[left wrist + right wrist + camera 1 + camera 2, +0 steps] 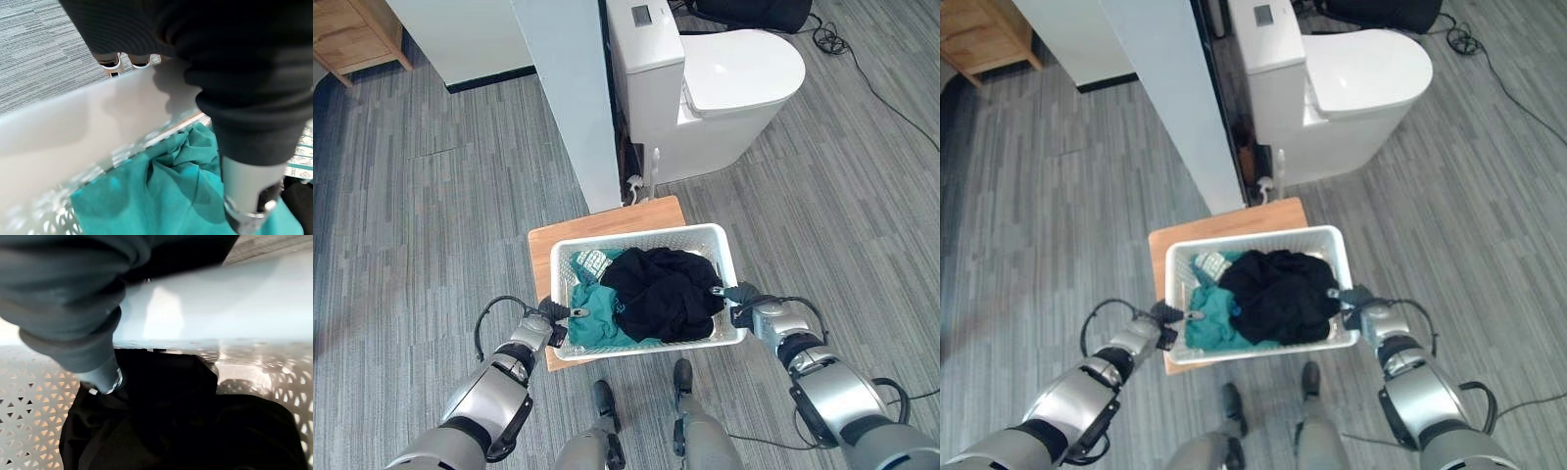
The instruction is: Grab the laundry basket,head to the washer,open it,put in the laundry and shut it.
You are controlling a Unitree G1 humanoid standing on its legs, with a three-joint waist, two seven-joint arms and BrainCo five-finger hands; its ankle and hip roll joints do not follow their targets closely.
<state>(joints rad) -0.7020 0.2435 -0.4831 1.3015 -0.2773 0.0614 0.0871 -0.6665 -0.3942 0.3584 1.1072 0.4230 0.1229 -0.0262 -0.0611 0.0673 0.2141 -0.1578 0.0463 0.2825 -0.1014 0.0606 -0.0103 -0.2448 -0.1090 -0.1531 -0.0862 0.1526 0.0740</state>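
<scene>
Now the white laundry basket [729, 257] sits low in the middle of the head views, on a small wooden table [597, 219]. Each hand is at a short side of its rim: the left hand [552, 319] at the basket's left edge, the right hand [744, 299] at its right edge, thumbs hooked inside over the rim and fingers under it outside. Inside lie a black garment [664, 289] and a teal cloth [595, 318]. Above the table, upper middle, stand a white partition [570, 88] and a white toilet [724, 78]. A wooden cabinet [352, 34] occupies the upper left corner.
</scene>
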